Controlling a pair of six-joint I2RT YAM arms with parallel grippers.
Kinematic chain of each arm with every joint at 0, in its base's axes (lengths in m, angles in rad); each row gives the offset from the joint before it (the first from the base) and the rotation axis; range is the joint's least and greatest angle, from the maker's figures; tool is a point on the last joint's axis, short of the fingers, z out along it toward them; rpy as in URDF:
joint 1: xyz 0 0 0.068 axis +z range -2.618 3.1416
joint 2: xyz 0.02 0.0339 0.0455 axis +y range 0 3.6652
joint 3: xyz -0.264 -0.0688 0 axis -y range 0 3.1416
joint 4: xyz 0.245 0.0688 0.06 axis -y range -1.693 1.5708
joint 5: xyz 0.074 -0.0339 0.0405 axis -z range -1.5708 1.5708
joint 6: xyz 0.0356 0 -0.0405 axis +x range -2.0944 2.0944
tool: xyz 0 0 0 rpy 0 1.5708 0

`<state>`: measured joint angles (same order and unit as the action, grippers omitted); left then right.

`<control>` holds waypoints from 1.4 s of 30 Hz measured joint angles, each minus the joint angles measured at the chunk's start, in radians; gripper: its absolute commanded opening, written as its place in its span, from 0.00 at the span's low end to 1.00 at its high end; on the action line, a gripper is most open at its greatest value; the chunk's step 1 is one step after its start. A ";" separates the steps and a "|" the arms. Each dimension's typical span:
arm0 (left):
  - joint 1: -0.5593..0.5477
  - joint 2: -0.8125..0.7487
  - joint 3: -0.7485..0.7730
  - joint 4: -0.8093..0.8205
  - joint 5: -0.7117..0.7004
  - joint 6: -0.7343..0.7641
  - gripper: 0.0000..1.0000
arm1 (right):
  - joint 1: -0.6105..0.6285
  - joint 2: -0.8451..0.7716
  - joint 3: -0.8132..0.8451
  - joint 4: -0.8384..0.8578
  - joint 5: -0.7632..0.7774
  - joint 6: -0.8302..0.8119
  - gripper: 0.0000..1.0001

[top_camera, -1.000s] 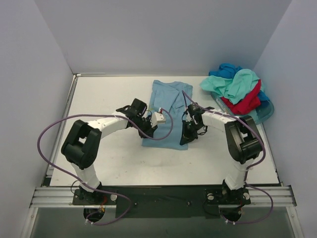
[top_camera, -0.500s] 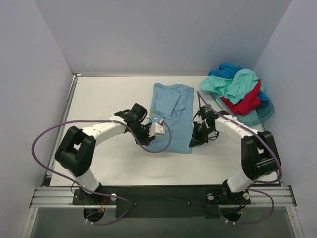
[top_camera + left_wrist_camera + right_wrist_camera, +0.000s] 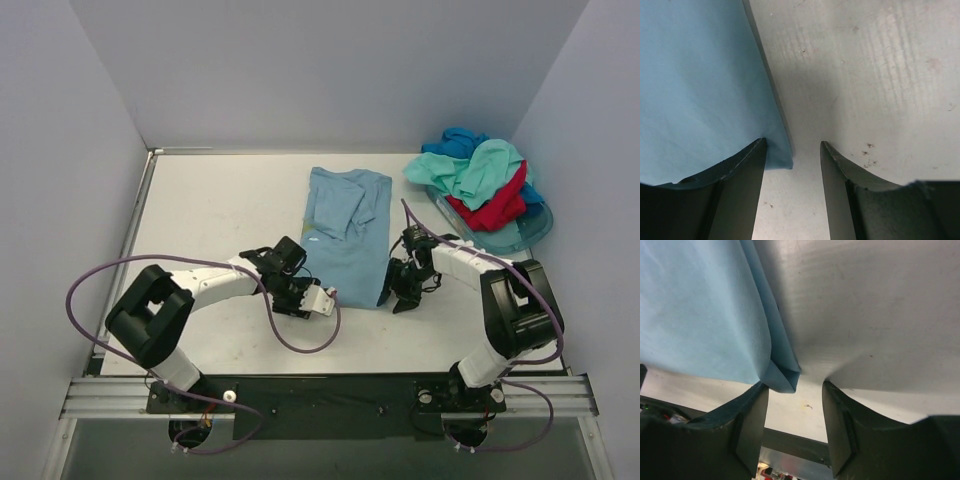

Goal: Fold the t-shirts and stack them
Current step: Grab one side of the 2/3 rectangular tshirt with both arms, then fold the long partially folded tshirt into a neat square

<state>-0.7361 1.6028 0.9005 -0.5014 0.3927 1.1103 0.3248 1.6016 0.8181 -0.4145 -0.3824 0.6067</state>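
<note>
- One light-blue t-shirt point(image 3: 345, 225) lay flat near the middle of the tabletop point(image 3: 220, 200). It was narrowed into a long strip running from 12 to 6 o'clock, and the right wrist view showed a doubled layer at its corner.
- I judged that this shirt was only part-folded: the sides looked turned in, but the fold along its length was not yet made.
- The other t-shirts point(image 3: 480, 180), mint-green, red and a deeper blue, sat heaped in the tub point(image 3: 535, 230) out toward 2 o'clock. None was folded and no stack had been started, so most of the job was left.
- The left jaws stood apart at the strip's 7 o'clock corner. The cloth corner lay just inside them against one finger, with nothing pinched.
- The right jaws were likewise parted at the 5 o'clock corner. The folded edge poked into the gap and was not clamped.
- Compared with a second before, the left arm point(image 3: 215, 280) and the right arm point(image 3: 465, 262) had drawn their jaws down the strip's two sides toward 6 o'clock, from already close to the near end to the near corners.
- The shirt had shifted slightly toward 3 o'clock, and its near end looked narrower.
- The heap in the tub looked unchanged.
</note>
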 measured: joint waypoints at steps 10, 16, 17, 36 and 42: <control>-0.005 0.034 0.005 0.063 -0.057 -0.006 0.00 | -0.032 0.009 -0.048 0.095 -0.087 0.051 0.00; -0.005 0.002 0.023 -0.042 -0.047 -0.021 0.00 | -0.021 -0.100 -0.082 0.058 -0.092 0.044 0.00; -0.010 -0.023 0.024 -0.078 -0.036 -0.028 0.00 | -0.008 -0.139 -0.092 0.045 -0.092 0.044 0.00; 0.043 -0.475 0.254 -0.639 0.261 -0.262 0.00 | 0.261 -0.656 0.079 -0.400 -0.071 0.203 0.00; 0.222 -0.213 0.393 -0.523 0.263 -0.347 0.00 | 0.049 -0.357 0.251 -0.360 -0.089 0.032 0.00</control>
<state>-0.5137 1.3895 1.2938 -1.0248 0.6559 0.7631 0.3737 1.2442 1.0691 -0.7742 -0.4713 0.6392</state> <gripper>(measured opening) 0.023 0.009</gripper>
